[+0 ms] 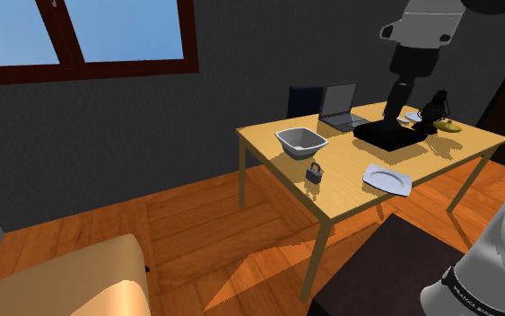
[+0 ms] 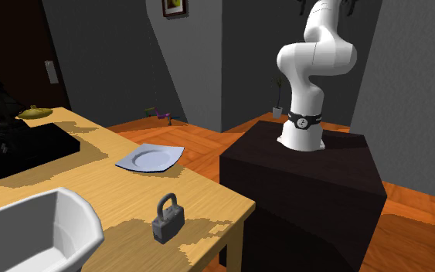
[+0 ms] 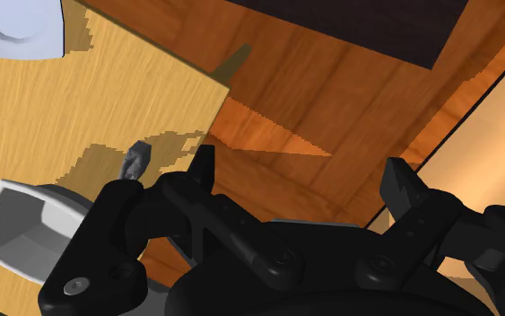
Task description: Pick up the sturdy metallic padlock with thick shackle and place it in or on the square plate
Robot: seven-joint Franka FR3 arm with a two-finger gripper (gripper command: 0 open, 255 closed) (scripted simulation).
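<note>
The padlock [image 1: 314,171] is small, grey and metallic with a thick shackle. It stands upright near the table's front edge, between a grey bowl [image 1: 301,140] and the square white plate [image 1: 388,179]. In the second exterior view the padlock [image 2: 167,220] sits close to the table corner, with the plate [image 2: 151,159] further back. My gripper [image 3: 304,175] is open, its fingers [image 3: 205,166] wide apart with nothing between them. It hangs high up, looking down past the table edge. The padlock [image 3: 135,162] lies far below, beside one finger, untouched.
The wooden table [image 1: 349,202] also carries a laptop [image 1: 342,106], a flat black box [image 1: 387,135], a dark figurine [image 1: 437,108] and a banana [image 1: 448,127]. My arm [image 2: 312,77] rises from the dark stand [image 2: 308,185] beside the table. A pale sofa [image 1: 53,278] stands on the floor.
</note>
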